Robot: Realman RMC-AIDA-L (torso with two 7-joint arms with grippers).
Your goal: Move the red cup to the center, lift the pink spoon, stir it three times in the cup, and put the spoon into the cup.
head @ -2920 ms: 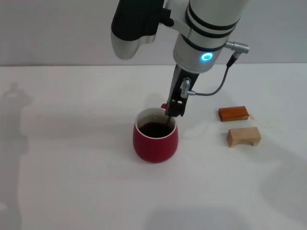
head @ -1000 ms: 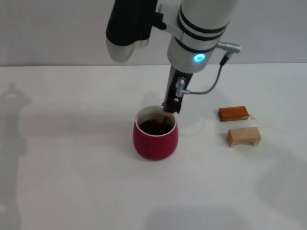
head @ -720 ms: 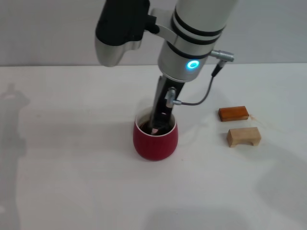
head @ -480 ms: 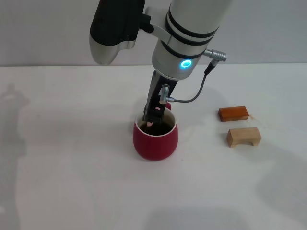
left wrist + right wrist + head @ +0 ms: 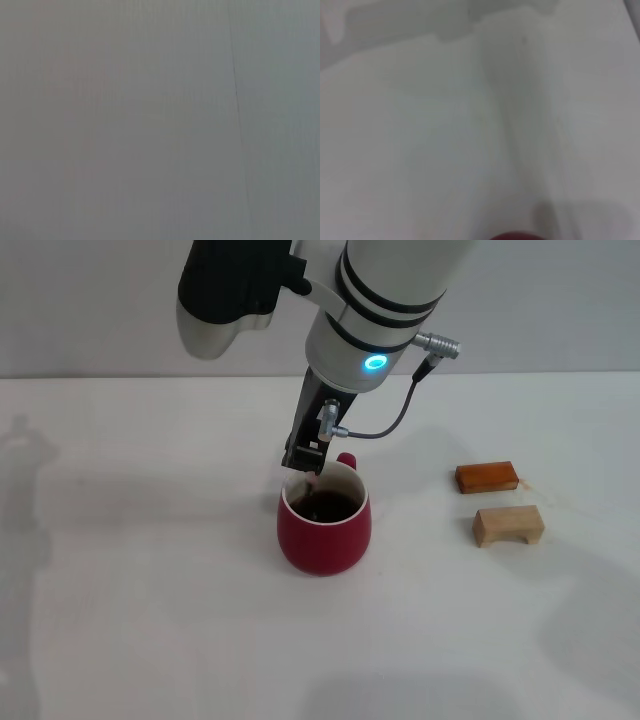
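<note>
One arm at work, seen from the head cam: the right gripper (image 5: pixel 305 462) hangs just above the far-left rim of the cup (image 5: pixel 324 533), fingers closed on the spoon (image 5: pixel 314 483). Only a bit of pale pink handle shows below the fingertips; it dips into the dark liquid near the cup's left inner wall, the bowl end hidden. Cup stands upright about mid worktop, handle pointing to the far edge, partly behind the gripper. A grey cable loops from the gripper up to the wrist w/ a blue lit ring.

Two wood blocks lie toward the right edge, well apart from the cup: an orange-brown block (image 5: pixel 487 477) farther back, a tan block (image 5: pixel 509 525) just in front of it, not touching. Table (image 5: pixel 150 620) is white.

Left wrist cam: plain grey surface only w/ one thin dark line; no gripper, no task items visible.

Right wrist cam: blurred white table (image 5: pixel 420 150) w/ faint shadows; a sliver of the red cup (image 5: pixel 515 236) at the frame border. Own fingers not visible here.
</note>
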